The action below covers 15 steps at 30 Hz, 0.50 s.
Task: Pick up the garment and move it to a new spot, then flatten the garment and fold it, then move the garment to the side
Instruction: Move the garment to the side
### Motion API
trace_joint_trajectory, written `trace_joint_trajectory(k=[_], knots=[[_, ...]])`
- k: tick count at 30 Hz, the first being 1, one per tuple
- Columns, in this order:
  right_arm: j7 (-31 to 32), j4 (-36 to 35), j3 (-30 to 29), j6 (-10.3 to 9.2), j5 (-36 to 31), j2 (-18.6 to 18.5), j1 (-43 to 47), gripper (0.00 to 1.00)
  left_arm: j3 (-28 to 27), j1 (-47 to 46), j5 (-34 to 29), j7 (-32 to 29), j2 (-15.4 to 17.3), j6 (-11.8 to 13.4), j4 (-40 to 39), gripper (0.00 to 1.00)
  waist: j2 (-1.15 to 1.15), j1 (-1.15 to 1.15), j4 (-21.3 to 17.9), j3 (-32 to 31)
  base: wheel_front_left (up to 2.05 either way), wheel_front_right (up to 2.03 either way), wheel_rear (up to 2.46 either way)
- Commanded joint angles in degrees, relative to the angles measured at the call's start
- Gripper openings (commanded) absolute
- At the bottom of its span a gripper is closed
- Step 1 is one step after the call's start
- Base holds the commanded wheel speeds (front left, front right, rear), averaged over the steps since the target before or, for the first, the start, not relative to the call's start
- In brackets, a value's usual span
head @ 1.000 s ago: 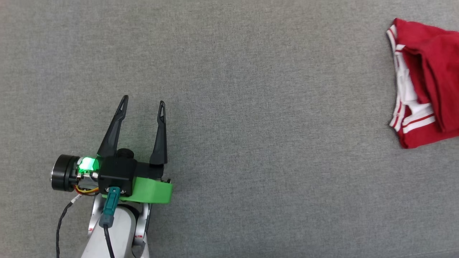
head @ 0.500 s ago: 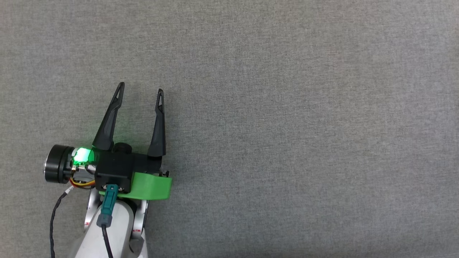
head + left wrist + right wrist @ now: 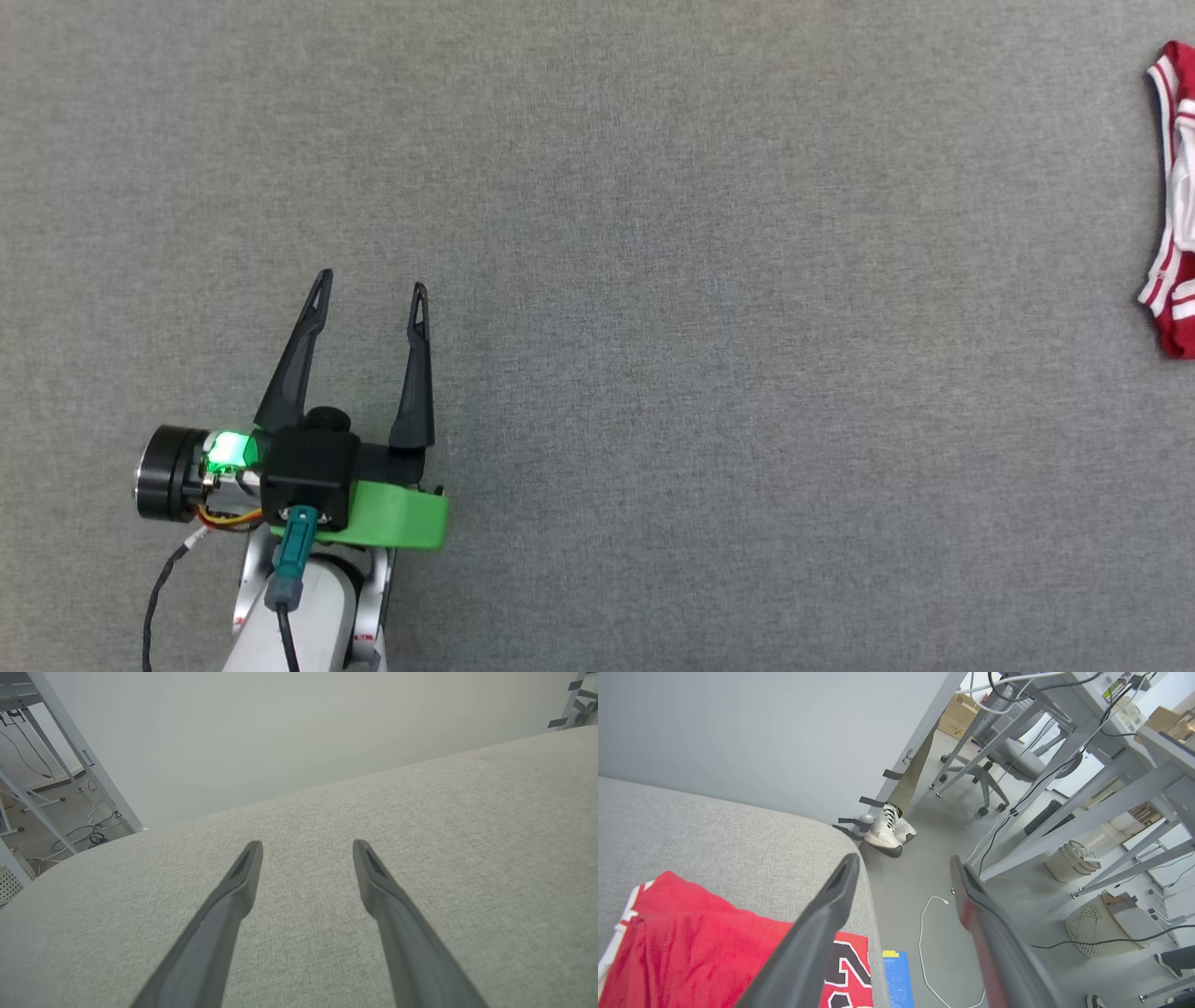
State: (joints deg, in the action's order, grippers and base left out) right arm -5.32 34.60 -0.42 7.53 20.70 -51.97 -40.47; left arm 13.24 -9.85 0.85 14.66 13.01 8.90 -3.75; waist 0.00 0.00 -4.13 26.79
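Head view, 7 o'clock: left gripper (image 3: 372, 280) spread, empty, over bare grey pad (image 3: 653, 280). Well apart, 3 o'clock frame edge: garment (image 3: 1181, 317), folded, mostly cropped. Right wrist view: right gripper (image 3: 904, 857) spread, empty, above garment at 8 o'clock, near pad edge. Likely hazards: pinching top layer only, undoing folds; sideways drag spilling cloth off edge onto floor, toward cable (image 3: 924, 933) at 6 o'clock, person's foot (image 3: 887, 830) farther out.

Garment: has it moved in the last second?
Cannot tell: the garment shows further right, while the left gripper stays at nearly the same spot in the head view, but camera and arm could have swung together and the plain surface gives no fixed mark.
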Motion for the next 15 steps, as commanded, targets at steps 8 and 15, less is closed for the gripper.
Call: trace_joint_trajectory(k=[8, 15], knots=[[-9.3, -10.6, -7.1, -0.04, -9.9, 11.4, 0.8, 1.0, -0.5, 3.5, 1.1, 0.3, -0.9, 0.5, 0.5, 1.0, 0.0, 0.0, 2.4, -8.6, 0.0, 0.0, 0.0], [-9.6, -27.3, -9.7, -0.04, -13.4, 23.6, 6.9, 1.0, -1.1, 4.8, 1.7, 0.3, -1.7, 0.2, 1.3, 1.0, 0.0, 0.0, 5.2, -11.9, 0.0, 0.0, 0.0]])
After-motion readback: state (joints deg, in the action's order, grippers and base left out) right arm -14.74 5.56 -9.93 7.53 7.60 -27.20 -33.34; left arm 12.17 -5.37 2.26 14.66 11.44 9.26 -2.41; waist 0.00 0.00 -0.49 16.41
